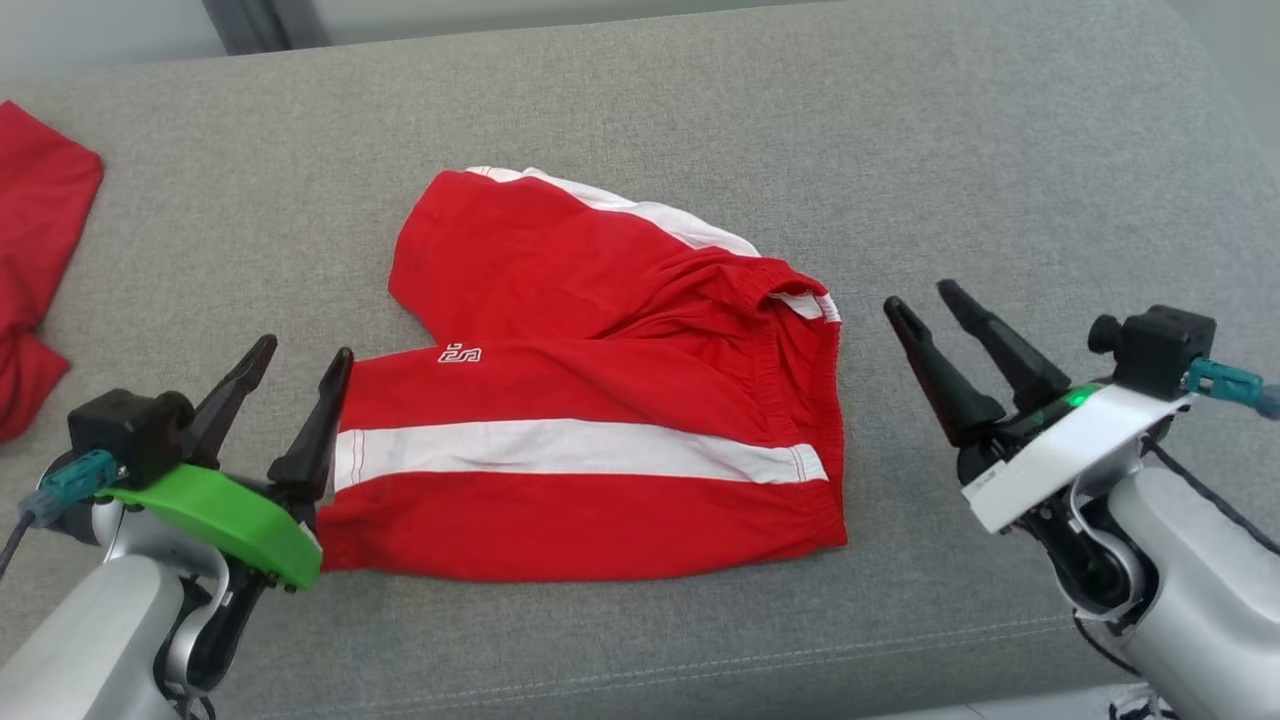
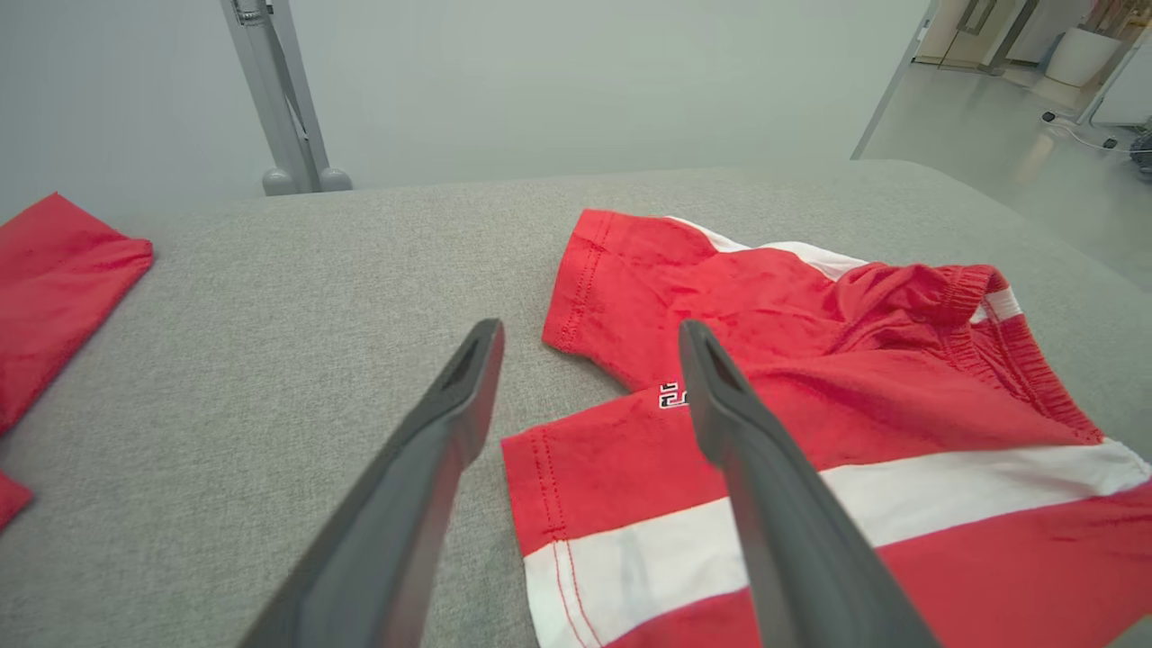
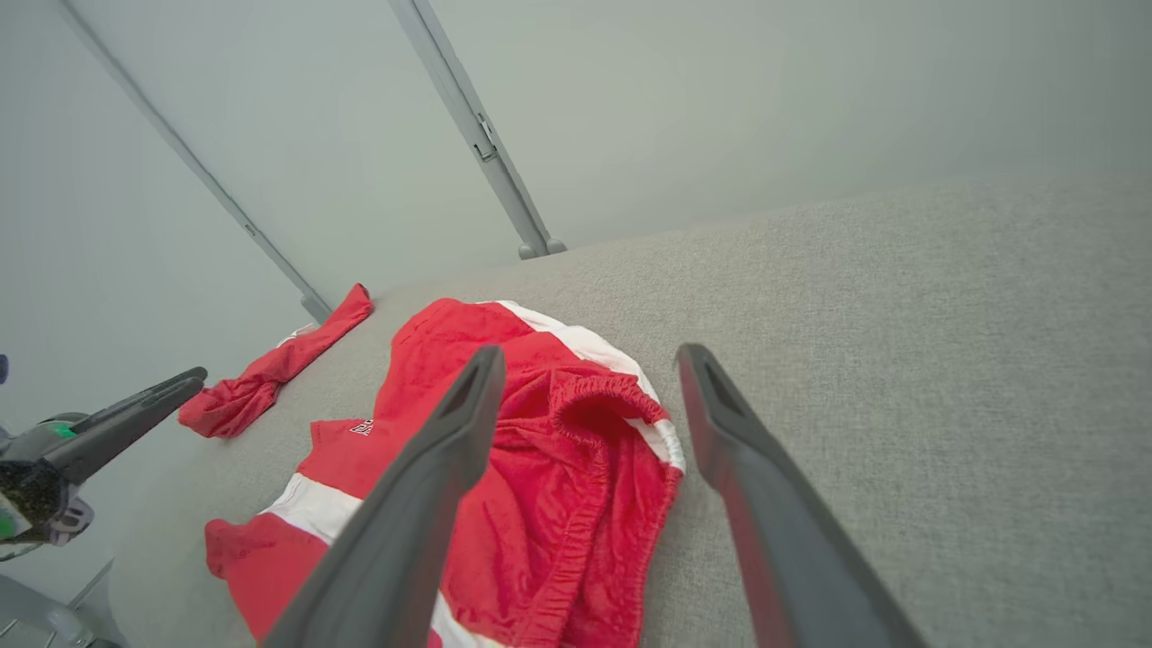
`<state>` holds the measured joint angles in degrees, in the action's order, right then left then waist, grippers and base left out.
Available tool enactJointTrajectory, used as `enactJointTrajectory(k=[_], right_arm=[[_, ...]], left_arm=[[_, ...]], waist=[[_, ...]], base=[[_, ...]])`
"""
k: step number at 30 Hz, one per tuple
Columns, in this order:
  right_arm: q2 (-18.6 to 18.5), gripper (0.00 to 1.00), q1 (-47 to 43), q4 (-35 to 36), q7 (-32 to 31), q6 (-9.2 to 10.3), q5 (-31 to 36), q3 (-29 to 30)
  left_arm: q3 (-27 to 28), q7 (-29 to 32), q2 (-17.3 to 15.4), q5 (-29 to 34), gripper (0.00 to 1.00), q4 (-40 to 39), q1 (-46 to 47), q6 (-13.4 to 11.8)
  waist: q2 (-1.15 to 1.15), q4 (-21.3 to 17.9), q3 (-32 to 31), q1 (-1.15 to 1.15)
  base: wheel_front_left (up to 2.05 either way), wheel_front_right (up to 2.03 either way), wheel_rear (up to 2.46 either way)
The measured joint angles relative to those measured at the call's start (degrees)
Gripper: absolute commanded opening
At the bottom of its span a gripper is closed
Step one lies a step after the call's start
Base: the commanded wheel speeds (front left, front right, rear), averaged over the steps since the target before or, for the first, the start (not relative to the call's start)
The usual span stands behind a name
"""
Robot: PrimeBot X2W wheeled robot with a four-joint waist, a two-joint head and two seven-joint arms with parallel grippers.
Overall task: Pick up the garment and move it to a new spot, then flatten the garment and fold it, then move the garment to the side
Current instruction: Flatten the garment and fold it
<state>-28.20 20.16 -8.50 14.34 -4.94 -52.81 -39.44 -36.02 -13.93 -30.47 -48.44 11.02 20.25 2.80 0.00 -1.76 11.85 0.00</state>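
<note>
You can't see the whole second red garment (image 1: 40,240): the head view's left edge cuts it off. The left tool (image 1: 304,352) hides part of the near leg hem of the red shorts (image 1: 600,400). Their white logo (image 1: 459,353) is too small to read, and in the left wrist view a finger (image 2: 720,405) covers half of it. That view's bottom and right edges also crop the shorts.

We see a grey fabric-covered surface (image 1: 900,150). On it, red shorts (image 1: 600,390) with white side stripes lie spread at the centre of the frame. Another red cloth (image 1: 35,250) lies at the upper left edge.
</note>
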Motion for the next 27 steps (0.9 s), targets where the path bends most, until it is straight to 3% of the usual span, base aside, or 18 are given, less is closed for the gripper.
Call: enactJointTrajectory(k=[9, 27], right_arm=[[6.14, 1.00, -1.20, -4.77, 0.00, -0.57, -4.13, -4.14], [9.53, 1.00, 9.81, -13.23, -3.90, -1.02, -3.60, -5.36]], left_arm=[[-1.38, -0.26, 2.59, 2.96, 1.00, -0.46, 2.47, -0.80], [-3.02, -0.32, 5.72, 3.96, 1.00, 0.53, 4.79, -0.07]], waist=[[0.00, -0.45, 2.32, 0.00], [0.00, 0.97, 6.57, 0.00]], base=[[0.00, 0.00, 0.00], [0.00, 0.00, 0.00]])
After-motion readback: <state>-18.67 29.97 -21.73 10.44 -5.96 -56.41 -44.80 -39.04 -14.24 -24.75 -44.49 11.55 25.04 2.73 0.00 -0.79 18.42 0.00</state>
